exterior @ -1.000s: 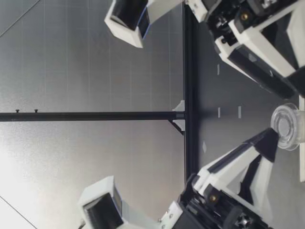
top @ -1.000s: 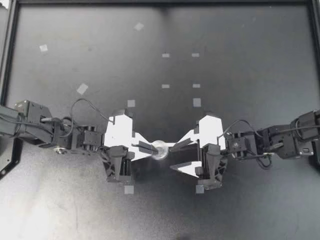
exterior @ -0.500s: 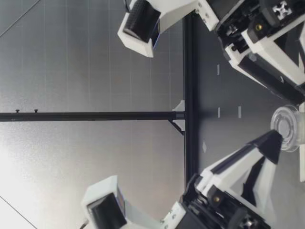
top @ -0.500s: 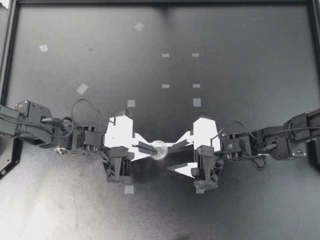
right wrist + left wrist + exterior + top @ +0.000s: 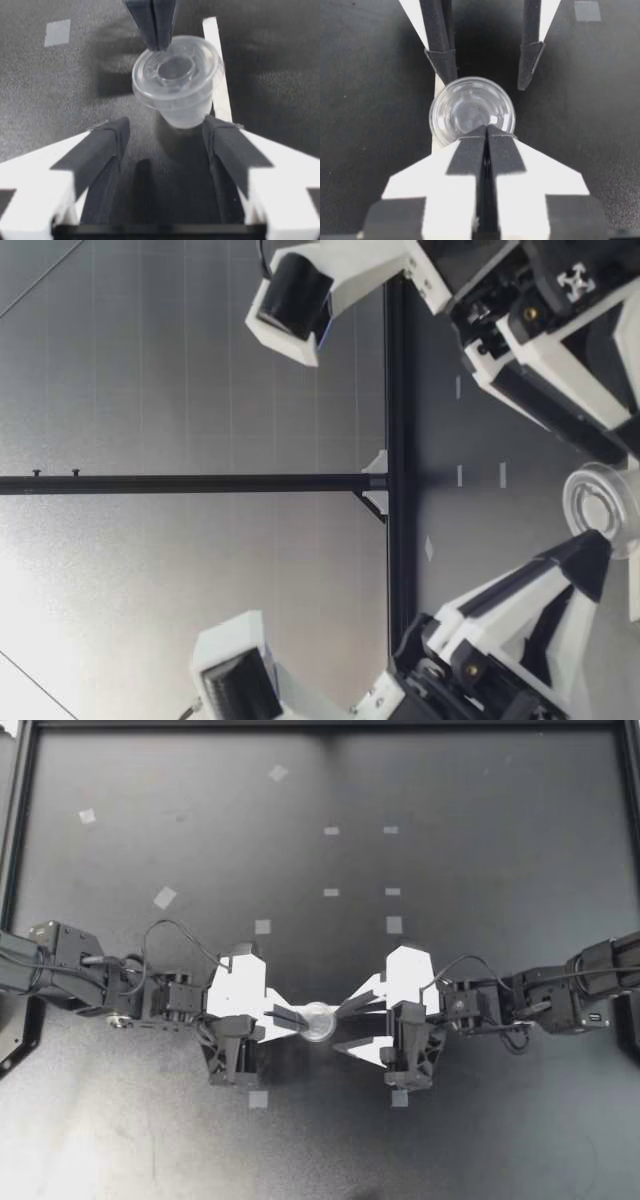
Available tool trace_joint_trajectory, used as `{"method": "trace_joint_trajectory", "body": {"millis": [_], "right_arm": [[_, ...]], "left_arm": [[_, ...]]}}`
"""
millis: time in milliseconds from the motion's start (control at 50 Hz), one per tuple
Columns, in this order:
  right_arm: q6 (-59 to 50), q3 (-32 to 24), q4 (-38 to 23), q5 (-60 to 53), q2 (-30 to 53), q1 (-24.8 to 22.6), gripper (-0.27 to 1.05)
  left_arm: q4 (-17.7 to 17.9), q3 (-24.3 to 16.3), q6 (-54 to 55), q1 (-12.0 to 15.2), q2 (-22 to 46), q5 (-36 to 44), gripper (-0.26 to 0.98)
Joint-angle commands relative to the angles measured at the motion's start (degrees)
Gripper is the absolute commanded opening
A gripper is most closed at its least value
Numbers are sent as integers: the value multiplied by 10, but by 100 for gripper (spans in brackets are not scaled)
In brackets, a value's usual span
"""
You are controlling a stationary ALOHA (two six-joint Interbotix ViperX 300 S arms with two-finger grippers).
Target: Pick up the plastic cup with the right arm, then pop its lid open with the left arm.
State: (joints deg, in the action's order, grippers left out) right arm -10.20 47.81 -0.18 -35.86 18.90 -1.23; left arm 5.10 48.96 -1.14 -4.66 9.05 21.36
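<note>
Item under handling: a small clear plastic cup point(image 5: 318, 1020), round-rimmed, found about midway across the matt black table point(image 5: 480, 870), directly between the two grippers. In the low view the cup point(image 5: 600, 502) presented its round mouth largely toward that camera, so it was tilted rather than upright. Whether its base touched the table could not be determined.

My left gripper point(image 5: 288, 1017) had its fingers closed tight together, with only a hairline gap between them, and their dark tips met on the cup's rim. The left wrist view bore this out: the cup point(image 5: 470, 110) lay immediately ahead of the left gripper point(image 5: 486, 131), whose tips overlapped the near edge of the rim. The grip was judged to be on that rim.

My right gripper point(image 5: 338, 1030) faced the cup from the opposite side with its fingers spread apart. In the right wrist view the cup point(image 5: 177, 75) sat just ahead of the right gripper point(image 5: 167, 124), its narrower base between the two dark pads. One pad lay just beside the base and the other stood clear of it. The left gripper point(image 5: 152, 47) showed at the far rim, tips together.

Several grey tape squares point(image 5: 259, 1099) lay on the table, two near each gripper
</note>
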Motion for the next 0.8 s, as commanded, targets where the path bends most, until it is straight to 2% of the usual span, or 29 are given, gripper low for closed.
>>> {"method": "trace_joint_trajectory", "body": {"millis": [0, 780], "right_arm": [[1, -12, 0, -2, -4, 4, 62], [45, -59, -1, 40, 11, 4, 62]], "left_arm": [[1, -4, -1, -1, -11, 4, -1], [1, -1, -1, 0, 0, 4, -1]]}}
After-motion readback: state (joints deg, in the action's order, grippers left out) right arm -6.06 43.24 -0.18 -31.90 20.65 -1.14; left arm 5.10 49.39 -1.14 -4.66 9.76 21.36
